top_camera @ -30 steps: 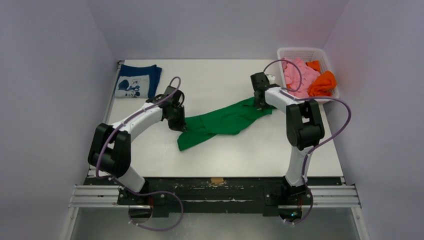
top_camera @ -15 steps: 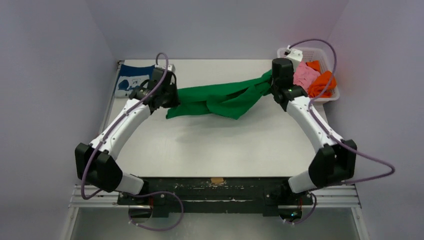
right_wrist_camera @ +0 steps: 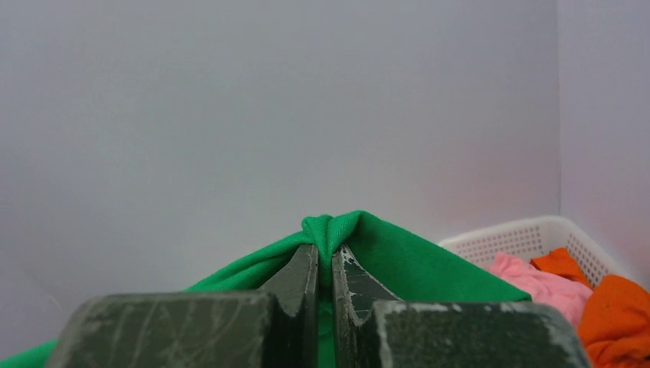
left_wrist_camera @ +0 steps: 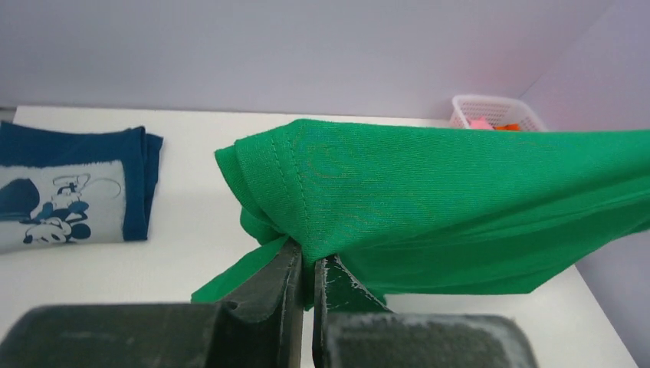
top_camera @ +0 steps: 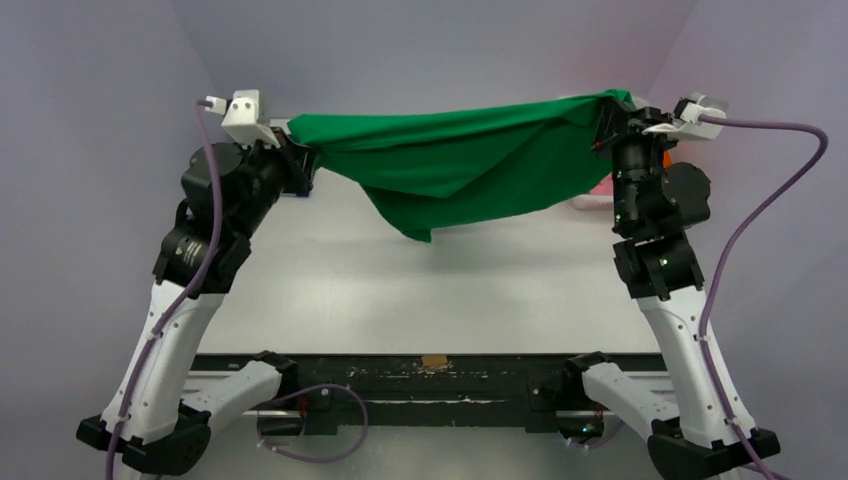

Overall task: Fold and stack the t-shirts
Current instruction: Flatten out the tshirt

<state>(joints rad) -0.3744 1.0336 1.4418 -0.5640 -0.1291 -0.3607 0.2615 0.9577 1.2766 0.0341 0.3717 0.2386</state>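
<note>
hanging well above the table (top_camera: 400,300), the green t-shirt (top_camera: 460,165) is stretched between the two arms like a slack hammock, its middle sagging to a loose point that does not reach the table top. the left gripper (left_wrist_camera: 309,264) is pinched tight on a stitched hem corner, with a bunch of cloth squeezed between its jaws. the right gripper (right_wrist_camera: 325,257) is likewise closed on a small knot of green fabric at the other end, over the table's far right side.

the cloth looks light, thin and limp, so it will drape and crease wherever it is unsupported, and it may slip free if only a thin edge is caught. good holds are the hemmed corners or shoulder seams, where doubled fabric gives the jaws more to bite. which part the right gripper has is hard to tell, perhaps a shoulder or sleeve.

on the table's far left corner lies the navy t-shirt (left_wrist_camera: 69,192), folded flat with its white cartoon print up. at the table's far right corner stands a white basket (right_wrist_camera: 506,234) holding a pink t-shirt (right_wrist_camera: 529,280) and an orange t-shirt (right_wrist_camera: 613,314), both crumpled.
</note>
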